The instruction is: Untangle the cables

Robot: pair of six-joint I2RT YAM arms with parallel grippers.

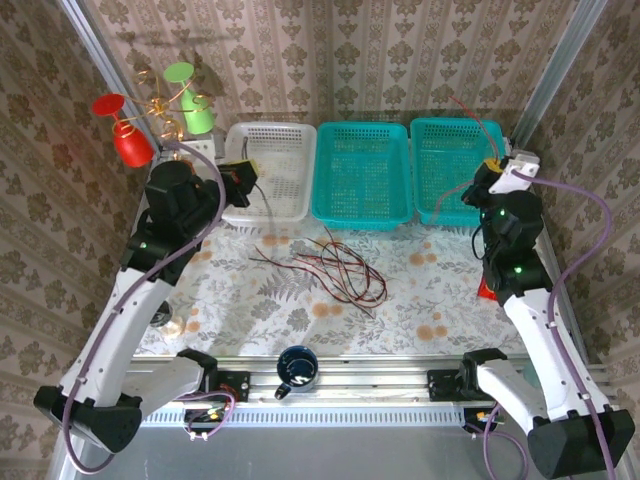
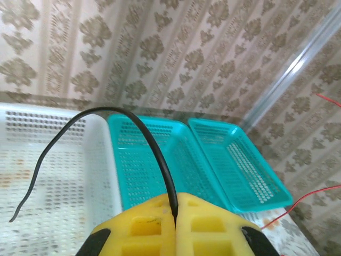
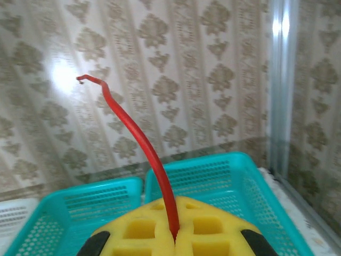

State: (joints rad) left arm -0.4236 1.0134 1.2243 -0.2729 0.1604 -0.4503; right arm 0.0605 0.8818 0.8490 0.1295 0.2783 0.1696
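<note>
Left pincer (image 2: 176, 226) pads together, clamped on a thin black cable (image 2: 160, 159) close to one end. Right pincer (image 3: 173, 234) likewise pinches a thin red cable (image 3: 141, 144). Both wires look light, limp but springy, and slick, so probably prone to slipping: grip near the ends, pull gently. The loose tangle of black and red cables (image 1: 335, 268) lies mid floral tabletop (image 1: 440, 300). Left arm is raised by the white mesh basket (image 1: 268, 128), right arm over the right teal mesh basket (image 1: 445, 122).

Black, red cables (image 1: 335, 265) — floral tablecloth (image 1: 250, 300), damask wallpaper (image 1: 400, 50).
</note>
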